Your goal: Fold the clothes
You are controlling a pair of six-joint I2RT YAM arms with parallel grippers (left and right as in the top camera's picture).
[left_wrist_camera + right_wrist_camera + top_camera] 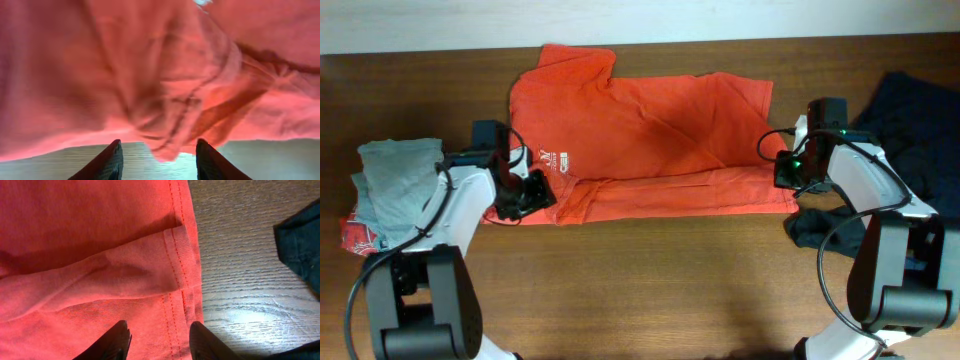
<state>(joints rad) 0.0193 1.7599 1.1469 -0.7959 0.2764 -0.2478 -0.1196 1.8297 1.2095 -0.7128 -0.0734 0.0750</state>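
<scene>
Tabletop (670,280): dark wood grain.

Orange-red T-shirt (650,140): lies flat across the upper middle of the tabletop. Its near edge is doubled over into a long strip, the stitched hem shows at the right end, and there is small white lettering near the left end.

Dark navy garment (910,120): crumpled at the far right.

Grey garment (395,180): folded, at the left edge.

Left gripper (159,160): fingers spread and gripping nothing, at the shirt's rumpled left end.

Right gripper (160,342): fingers parted and holding nothing, over the shirt's right hem.
</scene>
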